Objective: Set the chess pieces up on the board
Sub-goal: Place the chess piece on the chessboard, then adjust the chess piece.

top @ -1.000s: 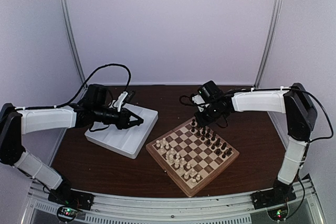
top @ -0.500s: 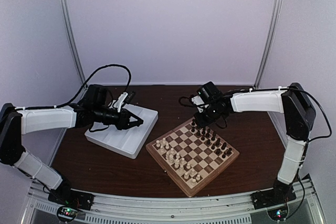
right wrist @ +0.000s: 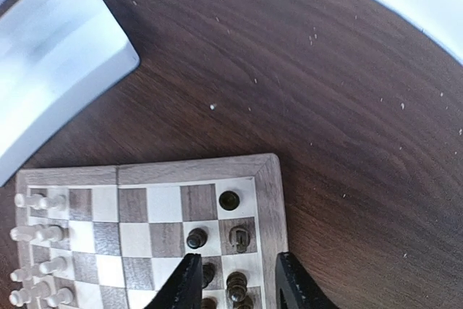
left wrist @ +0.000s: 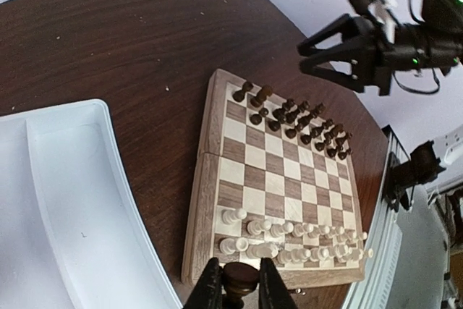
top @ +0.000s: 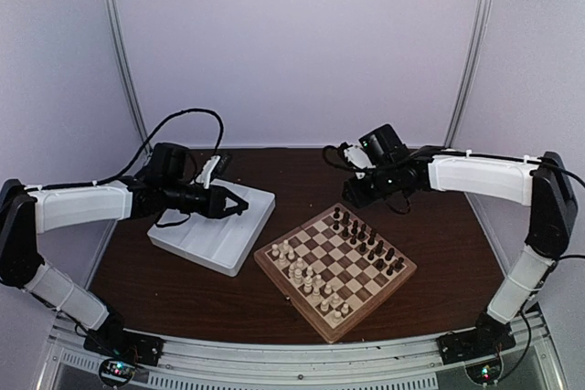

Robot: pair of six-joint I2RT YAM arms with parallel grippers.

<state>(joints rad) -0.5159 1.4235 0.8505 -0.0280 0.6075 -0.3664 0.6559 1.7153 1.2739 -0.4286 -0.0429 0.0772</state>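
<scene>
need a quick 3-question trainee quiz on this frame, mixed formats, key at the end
1. True or false: the left arm's jaws are clamped on a dark chess piece.
2. Multiple choice: the right arm's jaws are (A) shut on a cream pawn, (B) open and empty, (C) out of every view.
3. Fill in: on the chessboard, the cream pieces stand on the side ____ the arm bases.
Key: 1 true; 2 B; 3 nearest.
</scene>
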